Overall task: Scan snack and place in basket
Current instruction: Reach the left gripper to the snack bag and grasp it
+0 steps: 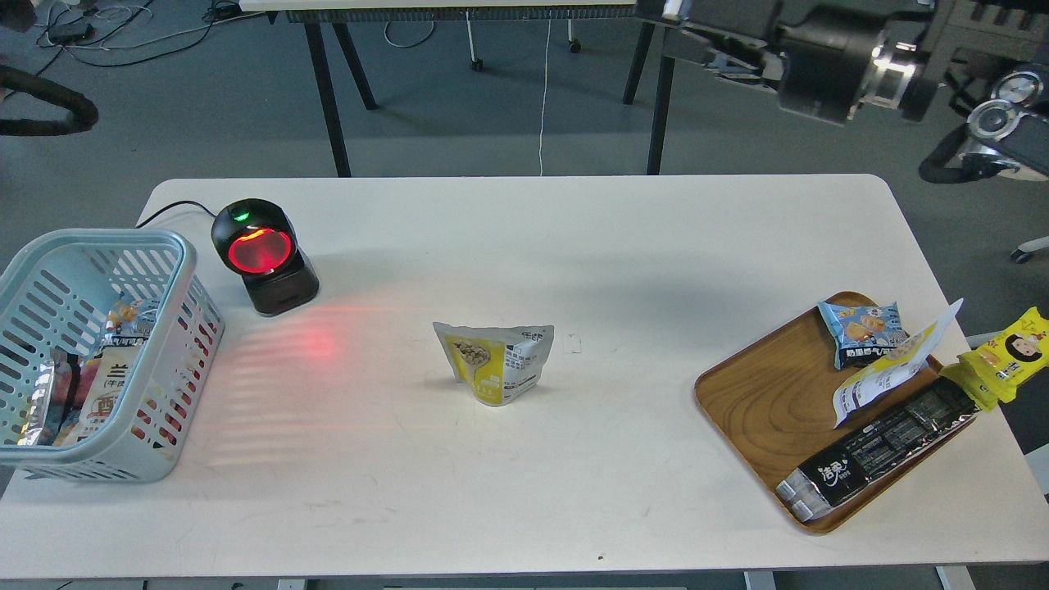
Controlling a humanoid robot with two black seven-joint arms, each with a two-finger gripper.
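Note:
The snack [494, 363] stands upright and alone on the white table, near its middle. Its yellow front with beige balls faces left and its silvery printed back faces right. The basket [184, 270] sits at the table's left edge with several packs inside. Part of my right arm [836, 57] crosses the top right corner, high above the table. Its gripper end is cut off by the top edge. Only a black cable loop [41, 106] of my left arm shows at the top left. Nothing touches the snack.
A black scanner [262, 256] with a glowing red window stands right of the basket and casts red light on the table. A brown wooden tray [762, 401] at the right holds a light-blue packet [860, 332], a white-yellow pouch [889, 369] and a long black pack [881, 447]. A yellow pack [1008, 356] lies beside it.

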